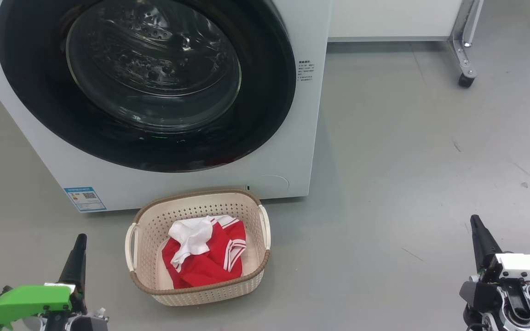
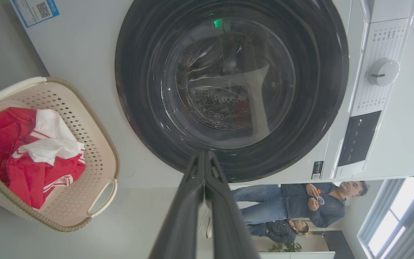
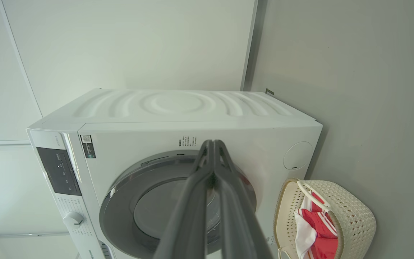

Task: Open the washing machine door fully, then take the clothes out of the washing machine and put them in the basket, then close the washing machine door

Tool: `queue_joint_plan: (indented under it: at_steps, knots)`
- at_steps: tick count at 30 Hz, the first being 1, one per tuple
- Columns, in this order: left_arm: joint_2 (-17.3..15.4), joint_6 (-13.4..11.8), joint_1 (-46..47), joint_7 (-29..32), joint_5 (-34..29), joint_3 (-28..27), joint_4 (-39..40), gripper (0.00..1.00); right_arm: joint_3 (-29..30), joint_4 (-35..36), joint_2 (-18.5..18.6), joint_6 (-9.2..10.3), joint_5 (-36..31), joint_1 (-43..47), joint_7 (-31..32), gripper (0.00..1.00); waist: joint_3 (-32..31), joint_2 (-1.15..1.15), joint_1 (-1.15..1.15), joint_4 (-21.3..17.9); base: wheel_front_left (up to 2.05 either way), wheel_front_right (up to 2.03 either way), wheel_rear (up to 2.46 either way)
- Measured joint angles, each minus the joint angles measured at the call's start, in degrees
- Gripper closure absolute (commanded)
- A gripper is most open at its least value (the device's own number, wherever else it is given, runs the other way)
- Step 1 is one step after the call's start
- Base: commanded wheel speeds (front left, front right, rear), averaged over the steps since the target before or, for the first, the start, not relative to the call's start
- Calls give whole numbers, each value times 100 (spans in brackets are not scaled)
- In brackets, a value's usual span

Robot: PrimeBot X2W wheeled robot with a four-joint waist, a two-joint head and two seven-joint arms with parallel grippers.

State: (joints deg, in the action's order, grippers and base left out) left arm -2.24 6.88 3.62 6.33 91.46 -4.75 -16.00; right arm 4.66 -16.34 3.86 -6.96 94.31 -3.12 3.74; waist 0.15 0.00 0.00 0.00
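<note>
The white washing machine (image 1: 288, 151) stands ahead, its round black-rimmed door (image 1: 145, 82) lying flat against the front. On the floor before it sits the cream basket (image 1: 251, 276), holding the red and white clothes (image 1: 205, 253). My left gripper (image 1: 80, 240) rests low at the left of the basket, shut and empty. Far to the right, my right gripper (image 1: 475, 219) is also shut with nothing in it. The left wrist view shows the door (image 2: 228, 90), the basket (image 2: 99, 154) and the clothes (image 2: 31, 151). From the right wrist view I see the machine (image 3: 178, 108), the door (image 3: 120, 201) and the basket (image 3: 354, 212).
Grey floor spreads to the right of the machine. A metal frame leg on a caster (image 1: 465, 79) stands at the back right below a white panel (image 1: 394, 20). Two people (image 2: 300, 205) appear beyond the machine in the left wrist view.
</note>
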Motion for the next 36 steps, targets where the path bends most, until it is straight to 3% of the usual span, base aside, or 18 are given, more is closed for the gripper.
queue_joint_plan:
  at_steps: [36]
  knots:
    - [3,0,0,0,0,0,8,100,18,-1,-1,0,0,-1,5,100,0,0,0,-1,0,0,0]
